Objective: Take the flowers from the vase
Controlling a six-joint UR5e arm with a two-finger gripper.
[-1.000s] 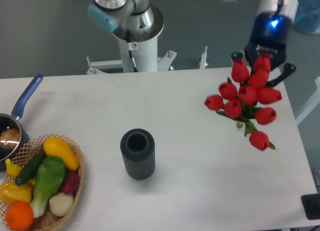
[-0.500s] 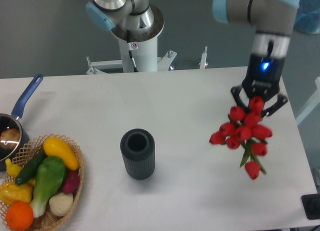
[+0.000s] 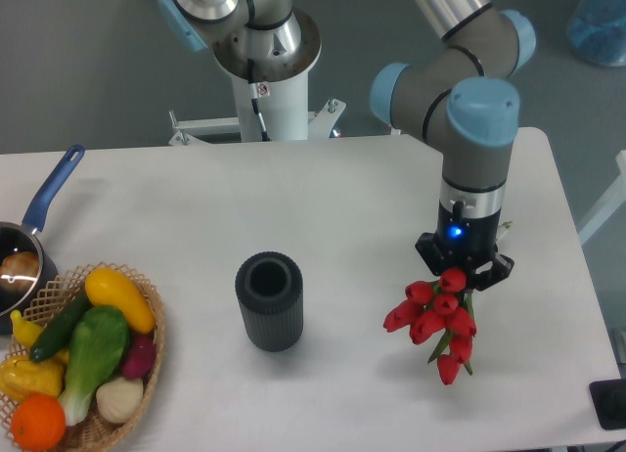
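The flowers (image 3: pixel 431 318), a bunch of red tulip buds with green stems, hang below my gripper (image 3: pixel 463 273) at the right of the table. The gripper points down and is shut on the top of the bunch. The flowers are outside the vase, well to its right, low over the white table. The vase (image 3: pixel 269 300), a short dark grey ribbed cylinder, stands upright in the middle of the table with its round mouth empty.
A wicker basket (image 3: pixel 143 315) with several toy vegetables and fruit sits at the front left. A blue-handled saucepan (image 3: pixel 51 189) lies at the left edge. The arm's white base (image 3: pixel 269 80) stands behind the table.
The gripper with the flowers has moved down and to the left, from the table's far right corner toward the front. The vase has not moved.
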